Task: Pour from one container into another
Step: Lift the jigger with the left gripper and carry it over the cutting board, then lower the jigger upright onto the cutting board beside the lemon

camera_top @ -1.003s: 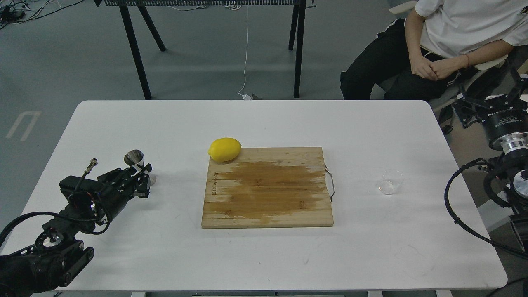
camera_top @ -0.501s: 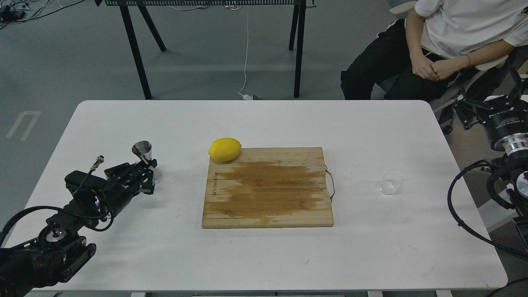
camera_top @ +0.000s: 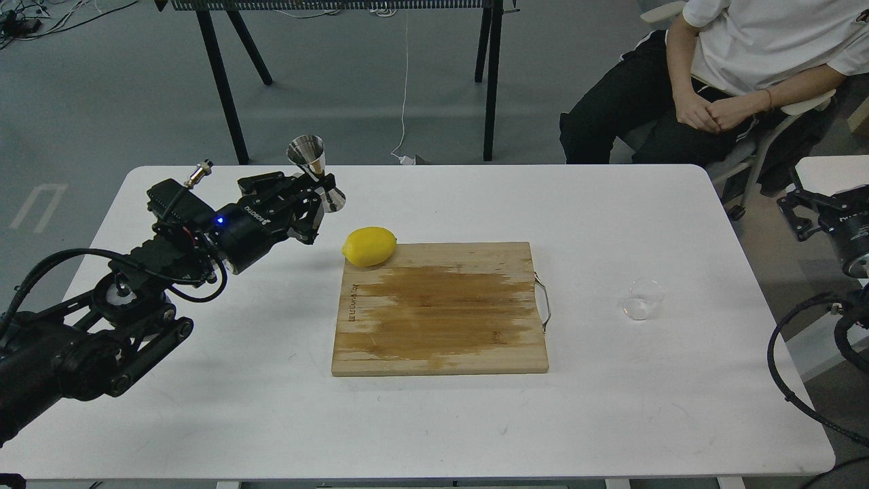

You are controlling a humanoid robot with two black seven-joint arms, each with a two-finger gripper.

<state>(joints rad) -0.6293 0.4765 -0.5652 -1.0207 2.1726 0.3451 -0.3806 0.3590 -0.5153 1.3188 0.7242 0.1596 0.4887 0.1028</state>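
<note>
Moved: left claw [camera_top: 313,197] has lifted the steel jigger [camera_top: 315,172] off the desk [camera_top: 204,407] and carried it up and rightward, toward the lemon [camera_top: 370,246].
Left claw: clamped on the jigger's waist, jigger upright, wide mouth up.
Right claw [camera_top: 811,207]: drawn back beyond the desk's right edge; open.
Glass cup [camera_top: 641,299]: on the desk, right of the cutting board [camera_top: 440,309], well apart from both claws.
Handling, jigger: judged light, rigid, slick; waist grip suits it.
Handling, cup: judged fragile, smooth; take it round the wall, gently.
</note>
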